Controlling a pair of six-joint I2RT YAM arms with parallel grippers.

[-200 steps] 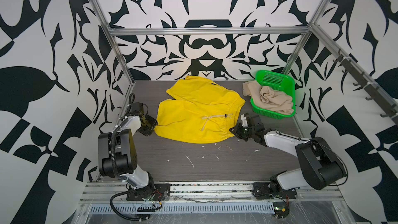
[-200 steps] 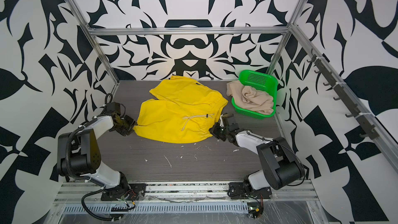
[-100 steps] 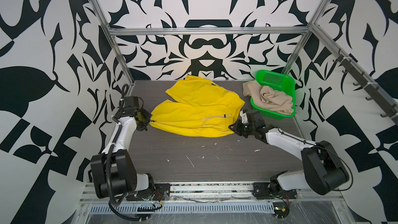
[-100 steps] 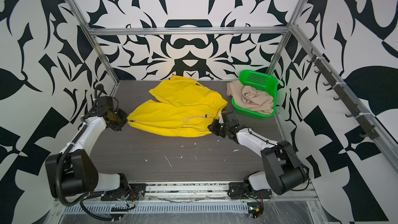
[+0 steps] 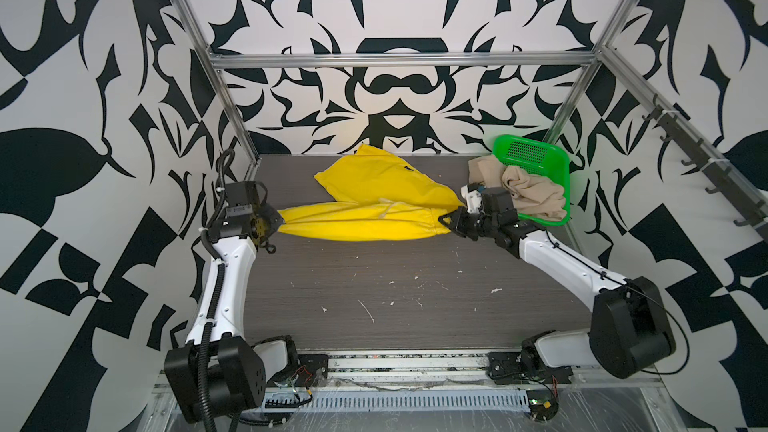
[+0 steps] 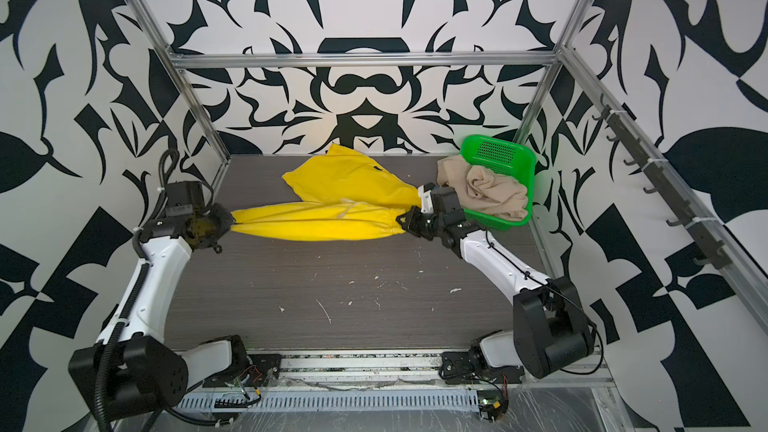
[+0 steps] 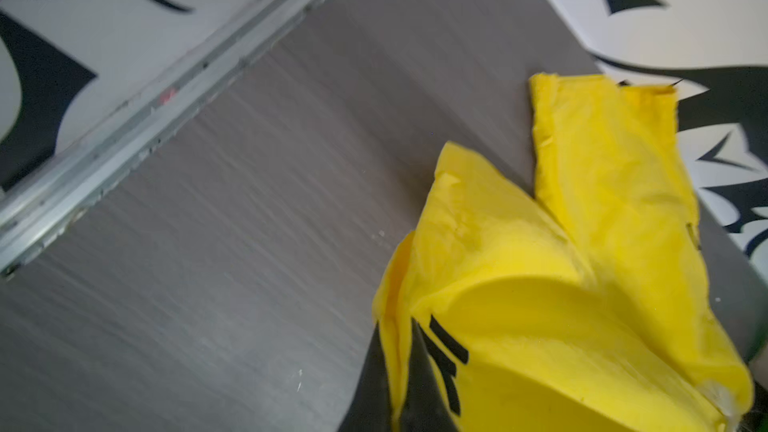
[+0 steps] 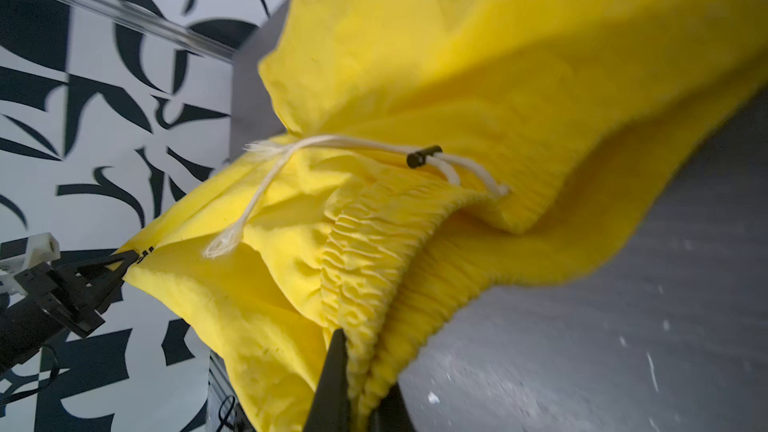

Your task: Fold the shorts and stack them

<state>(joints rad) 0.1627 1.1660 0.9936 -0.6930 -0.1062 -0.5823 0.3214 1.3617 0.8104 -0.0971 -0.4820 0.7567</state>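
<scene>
A: So, how far along is this looking?

B: Barely starting, I'd say. The left fingers (image 7: 417,392) are pinching shut on one end of the yellow shorts (image 5: 365,222). The pair is hanging stretched above the desk (image 5: 395,292) as a taut band, with the rest of the cloth trailing on the surface toward the back wall. The right fingers (image 8: 332,380) are clamping shut on the other end, at the gathered waistband near the white drawstring (image 8: 353,143). No finished fold is showing yet.

A: And the second pair?

B: The beige shorts (image 5: 528,195) are sitting crumpled in the green basket (image 5: 532,151) at the far right, apparently untouched. So folding both pairs and stacking them are all still waiting.

A: What is differing from a second ago?

B: Then the yellow pair was lying spread flat, with the left fingers partly open beside its edge. Now both arms are holding it lifted and pulled wide apart — and the cloth is narrowing into a strip.
</scene>
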